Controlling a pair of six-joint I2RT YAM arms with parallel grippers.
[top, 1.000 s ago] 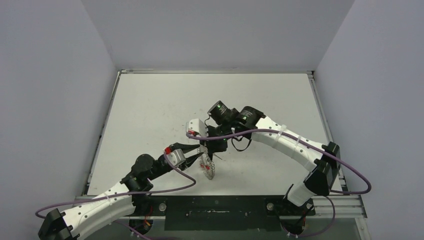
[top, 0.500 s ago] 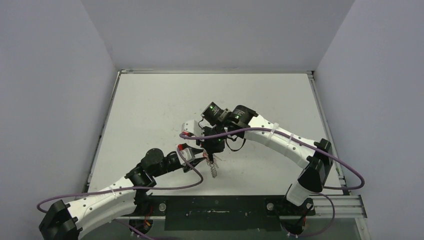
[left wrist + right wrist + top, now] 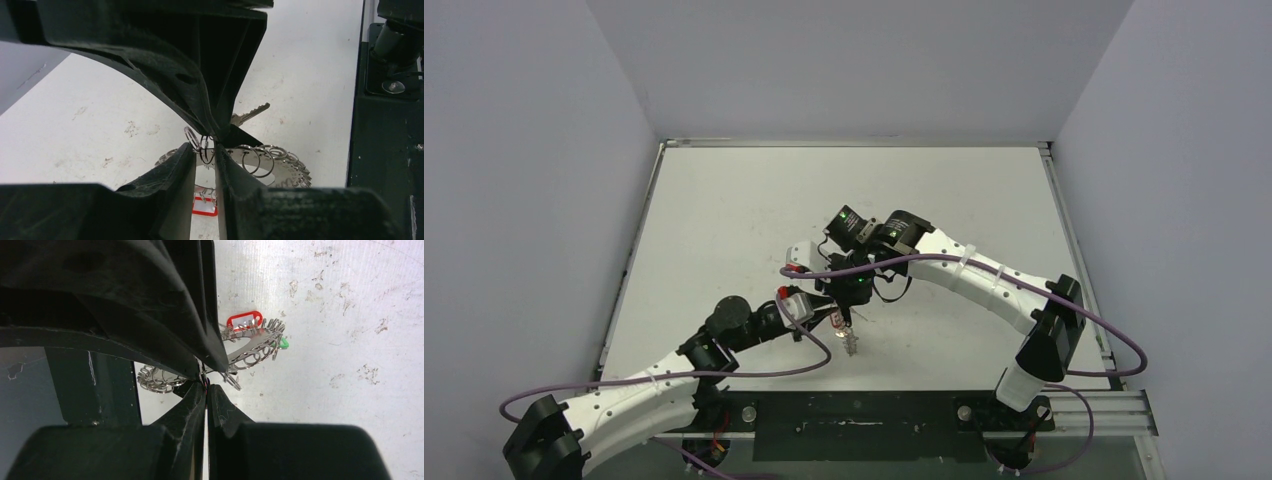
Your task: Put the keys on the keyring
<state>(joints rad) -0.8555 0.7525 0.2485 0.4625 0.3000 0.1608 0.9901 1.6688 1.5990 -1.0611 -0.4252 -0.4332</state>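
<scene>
The keyring [image 3: 851,340] has swung edge-on, hanging between my arms near the front of the table [image 3: 724,220]; left gripper [image 3: 205,151] is part open around one of its small loops; right gripper [image 3: 205,385] is clamped shut alongside, a key [image 3: 250,114] poking out behind; threading looks underway.

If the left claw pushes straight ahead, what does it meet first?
The keyring: it lies just past the tips of the left claw, which are still open around one of its wire loops. Depth beyond is unclear.
</scene>
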